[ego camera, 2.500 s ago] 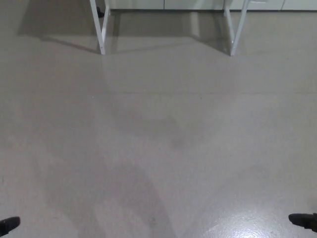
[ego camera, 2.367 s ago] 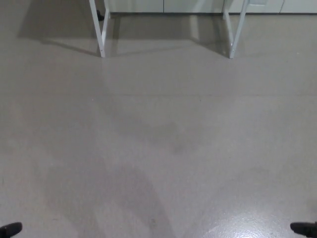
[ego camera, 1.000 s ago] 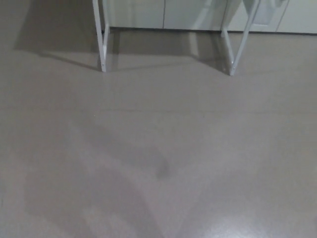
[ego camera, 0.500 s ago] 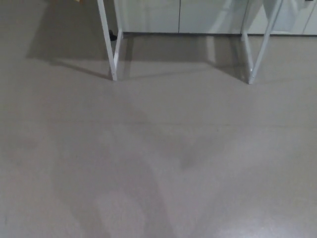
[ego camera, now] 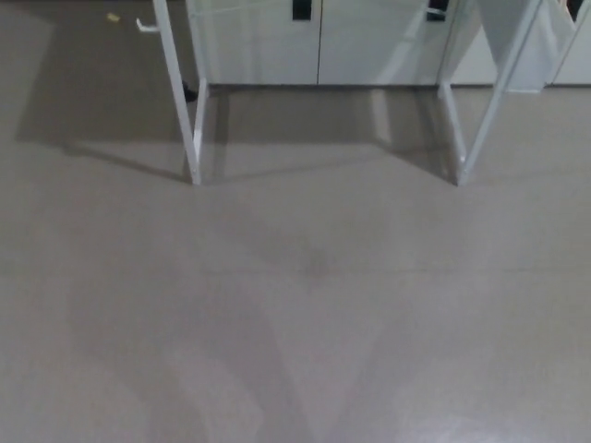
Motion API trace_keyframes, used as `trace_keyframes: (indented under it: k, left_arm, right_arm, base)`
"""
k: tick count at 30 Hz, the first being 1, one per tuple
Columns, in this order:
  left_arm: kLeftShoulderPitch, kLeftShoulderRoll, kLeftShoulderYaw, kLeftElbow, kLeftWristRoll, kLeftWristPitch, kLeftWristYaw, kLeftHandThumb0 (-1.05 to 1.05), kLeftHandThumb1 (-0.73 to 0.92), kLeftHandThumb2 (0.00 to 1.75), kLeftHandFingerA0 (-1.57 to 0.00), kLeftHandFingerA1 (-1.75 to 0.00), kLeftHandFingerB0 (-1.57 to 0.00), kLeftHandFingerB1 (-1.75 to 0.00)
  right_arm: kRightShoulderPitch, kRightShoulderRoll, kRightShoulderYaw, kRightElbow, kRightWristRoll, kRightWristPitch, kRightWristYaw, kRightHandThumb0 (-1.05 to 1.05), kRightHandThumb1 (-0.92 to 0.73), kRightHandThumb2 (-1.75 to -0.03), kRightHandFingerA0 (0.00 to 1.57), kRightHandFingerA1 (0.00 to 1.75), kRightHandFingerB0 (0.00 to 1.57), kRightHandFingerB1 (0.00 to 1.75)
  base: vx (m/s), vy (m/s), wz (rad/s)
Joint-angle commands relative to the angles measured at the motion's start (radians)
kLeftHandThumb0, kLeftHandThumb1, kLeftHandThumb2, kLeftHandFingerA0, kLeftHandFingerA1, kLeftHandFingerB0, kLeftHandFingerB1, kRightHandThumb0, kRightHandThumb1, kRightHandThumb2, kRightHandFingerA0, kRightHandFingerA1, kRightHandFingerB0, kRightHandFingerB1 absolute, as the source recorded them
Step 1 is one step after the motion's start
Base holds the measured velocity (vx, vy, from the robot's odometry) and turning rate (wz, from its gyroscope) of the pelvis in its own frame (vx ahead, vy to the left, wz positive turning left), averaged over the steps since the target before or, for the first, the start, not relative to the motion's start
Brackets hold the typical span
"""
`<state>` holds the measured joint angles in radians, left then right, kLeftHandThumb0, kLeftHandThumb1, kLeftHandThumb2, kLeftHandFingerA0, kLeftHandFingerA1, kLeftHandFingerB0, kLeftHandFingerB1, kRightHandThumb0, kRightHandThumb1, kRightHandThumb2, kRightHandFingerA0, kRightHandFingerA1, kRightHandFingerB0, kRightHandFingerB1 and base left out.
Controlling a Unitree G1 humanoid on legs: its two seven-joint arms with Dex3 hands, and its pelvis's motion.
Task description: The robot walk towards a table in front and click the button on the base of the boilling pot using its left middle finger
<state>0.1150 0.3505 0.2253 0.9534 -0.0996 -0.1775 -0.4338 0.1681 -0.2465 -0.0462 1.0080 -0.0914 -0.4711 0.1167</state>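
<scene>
Neither of the robot's hands appears in your head view, so you cannot read how far either one is open or whether it has hold of anything. No forearm or other part of the robot shows either.

Most of your picture is the smooth grey-beige floor (ego camera: 305,314). It carries several soft, overlapping shadows that fan out from the bottom centre, and a faint straight seam crosses it from side to side at about mid height. A slightly glossy patch sits at the bottom right corner.

Further out, at the top of the picture, you see the white metal legs of the table. The left white table leg (ego camera: 177,92) slants down to a foot on the floor at upper left, with a second shorter strut just beside it meeting at the same foot. The right white table leg (ego camera: 489,101) slants the other way and meets its own foot at upper right, again paired with a nearer strut. Dark shadows lie on the floor beneath and to the left of the frame.

Behind the legs runs a row of pale cabinet doors (ego camera: 259,41) with dark handle recesses at the top edge; their base meets the floor along a dark line. A small yellowish speck lies on the floor at far upper left, too small to identify.

The table's top, the boiling pot and its base button lie above the picture's upper edge, so you cannot locate them.
</scene>
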Motion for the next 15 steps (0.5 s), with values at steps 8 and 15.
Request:
trace_keyframes:
  k: [8, 15]
  left_arm:
    - [-0.025, 0.0, 0.021, 0.034, -0.034, 0.052, -0.009, -0.13, 0.47, 0.56, -0.57, -0.47, -0.54, -0.39]
    - [-0.002, -0.005, 0.022, 0.016, -0.025, 0.044, -0.015, -0.15, 0.48, 0.56, -0.58, -0.47, -0.51, -0.4]
  right_arm:
    - [0.003, -0.012, 0.012, -0.019, -0.01, 0.02, -0.023, -0.19, -0.45, -0.53, 0.73, 0.49, 0.51, 0.45]
    - [0.008, -0.011, 0.008, -0.006, -0.006, 0.016, -0.013, -0.18, -0.45, -0.53, 0.74, 0.49, 0.52, 0.45]
  base:
    - [0.28, -0.067, 0.15]
    - [0.42, -0.185, 0.3]
